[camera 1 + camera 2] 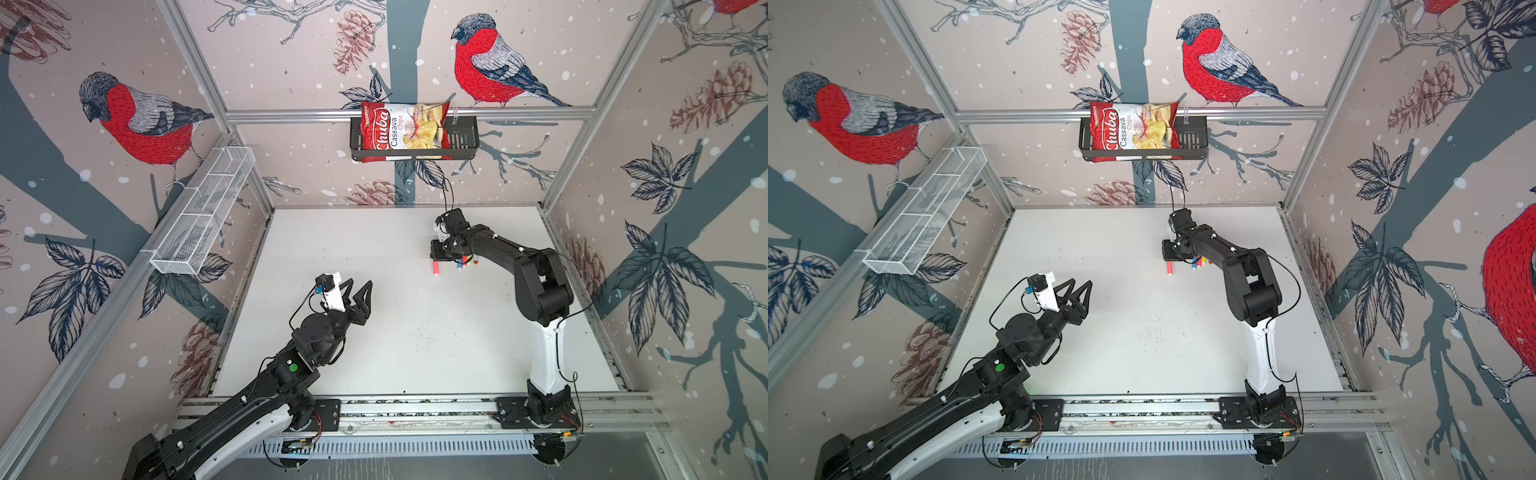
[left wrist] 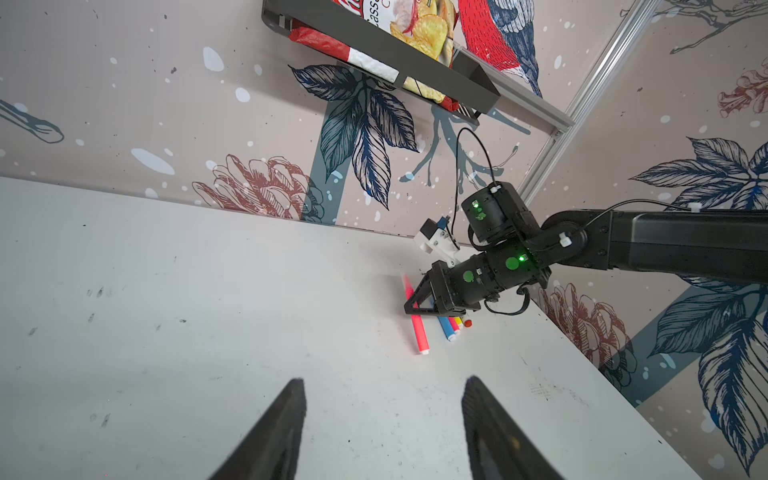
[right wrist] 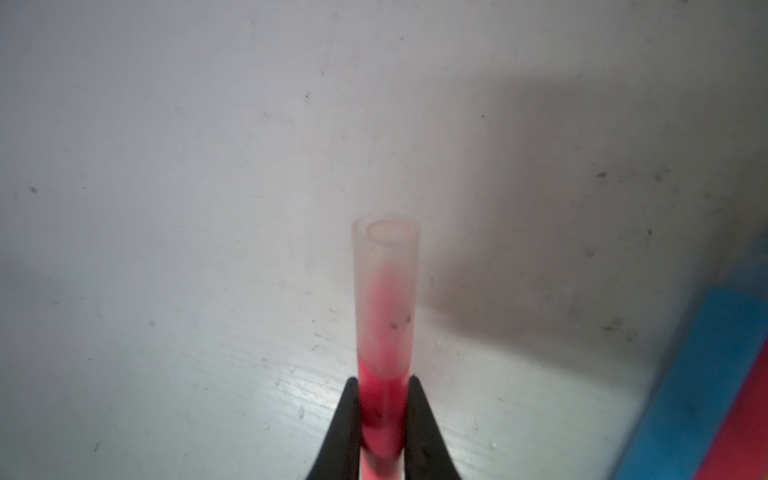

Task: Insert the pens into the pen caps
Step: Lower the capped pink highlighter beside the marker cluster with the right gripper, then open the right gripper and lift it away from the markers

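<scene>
Right gripper (image 3: 382, 388): closed on the pink pen (image 3: 381, 415), with the jaws clamping the barrel from both sides. A translucent cap (image 3: 386, 291) sits over the pen end that projects just beyond the fingertips. The blue pen (image 2: 446, 328) and yellow pen (image 2: 458, 321) lie on the counter (image 2: 208, 291) just beside this gripper. Left gripper (image 2: 384, 386): open, holding nothing, well apart from the pens.
</scene>
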Tool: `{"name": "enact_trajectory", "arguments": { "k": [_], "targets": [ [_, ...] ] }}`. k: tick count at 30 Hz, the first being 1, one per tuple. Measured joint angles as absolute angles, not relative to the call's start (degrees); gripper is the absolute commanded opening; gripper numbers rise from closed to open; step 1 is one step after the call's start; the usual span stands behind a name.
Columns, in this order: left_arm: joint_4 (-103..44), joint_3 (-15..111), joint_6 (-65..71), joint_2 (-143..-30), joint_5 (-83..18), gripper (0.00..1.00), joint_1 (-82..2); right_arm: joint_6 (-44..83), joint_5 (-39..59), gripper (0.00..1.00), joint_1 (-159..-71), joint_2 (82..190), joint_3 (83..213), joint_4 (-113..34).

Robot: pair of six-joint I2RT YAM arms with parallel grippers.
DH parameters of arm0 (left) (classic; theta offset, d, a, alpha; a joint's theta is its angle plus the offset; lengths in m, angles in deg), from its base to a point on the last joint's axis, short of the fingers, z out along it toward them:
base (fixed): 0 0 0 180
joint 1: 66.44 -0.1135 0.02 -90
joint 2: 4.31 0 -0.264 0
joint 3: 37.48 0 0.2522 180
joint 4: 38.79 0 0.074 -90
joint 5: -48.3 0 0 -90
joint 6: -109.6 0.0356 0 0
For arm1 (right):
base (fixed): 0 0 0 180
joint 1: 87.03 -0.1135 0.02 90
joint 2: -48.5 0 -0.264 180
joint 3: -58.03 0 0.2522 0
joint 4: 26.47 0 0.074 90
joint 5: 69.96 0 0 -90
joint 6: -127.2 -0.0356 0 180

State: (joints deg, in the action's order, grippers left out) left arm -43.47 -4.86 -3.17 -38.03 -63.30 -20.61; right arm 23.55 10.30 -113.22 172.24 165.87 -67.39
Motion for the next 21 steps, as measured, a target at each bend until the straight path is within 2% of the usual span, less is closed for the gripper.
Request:
{"name": "enact_trajectory", "arguments": {
  "k": [9,14,16,19,21],
  "targets": [
    [-42.4,-5.0,-3.1,-37.4,-64.2,0.61,-20.6,23.7,17.9,0.13,-109.8,176.0,169.6,-71.8],
    [-42.4,-5.0,-3.1,-37.4,-64.2,0.61,-20.6,23.7,22.3,0.25,-109.1,176.0,169.6,-72.8],
    [-42.4,-5.0,-3.1,-37.5,-64.2,0.61,-20.6,23.7,23.7,0.34,-109.2,175.8,169.3,-73.3],
    [-42.4,-5.0,-3.1,-37.6,-64.2,0.61,-20.6,23.7,25.2,0.41,-109.3,174.6,168.7,-73.9],
    [-42.4,-5.0,-3.1,-37.6,-64.1,0.61,-20.6,23.7,26.0,0.41,-109.4,173.6,168.7,-73.9]
  ]
}}
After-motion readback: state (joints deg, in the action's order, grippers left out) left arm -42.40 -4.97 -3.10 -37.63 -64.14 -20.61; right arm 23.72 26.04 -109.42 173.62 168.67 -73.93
